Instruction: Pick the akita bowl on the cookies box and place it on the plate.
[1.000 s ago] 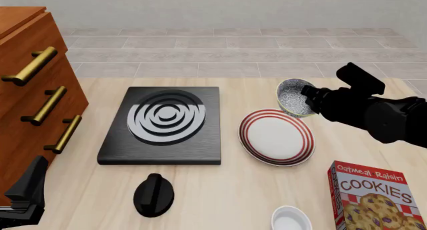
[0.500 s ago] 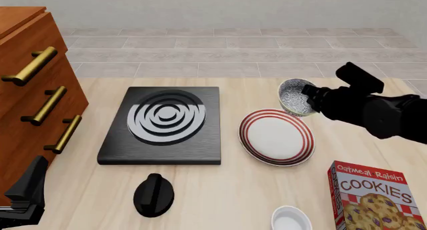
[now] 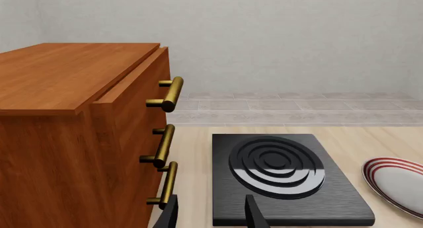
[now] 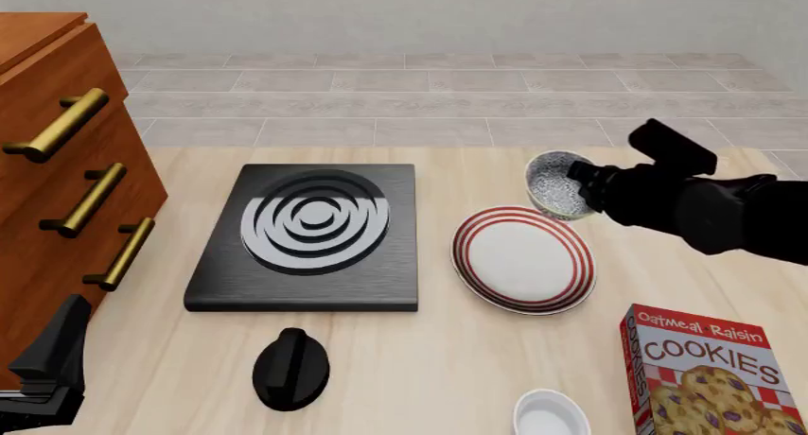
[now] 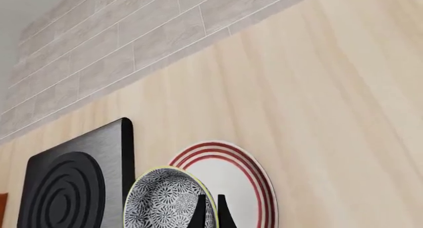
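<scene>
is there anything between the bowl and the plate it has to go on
Nothing visible. The right gripper holds the akita bowl by its rim, lifted beside the plate's far edge, and the plate's white centre is bare.

I am working in what looks like a simulated home kitchen. A pale wooden surface (image 4: 417, 359) carries a black square stove (image 4: 307, 234) with grey rings and a black knob (image 4: 290, 367) lying near it. Tableware sits around: a red-ringed plate (image 4: 523, 259), a small white bowl (image 4: 551, 417), a speckled akita bowl (image 4: 555, 182), and a red cookies box (image 4: 707, 369). A wooden drawer cabinet (image 4: 63, 189) with brass handles stands at the left, and grey floor tiles (image 4: 442, 104) meet a plain wall beyond.
</scene>
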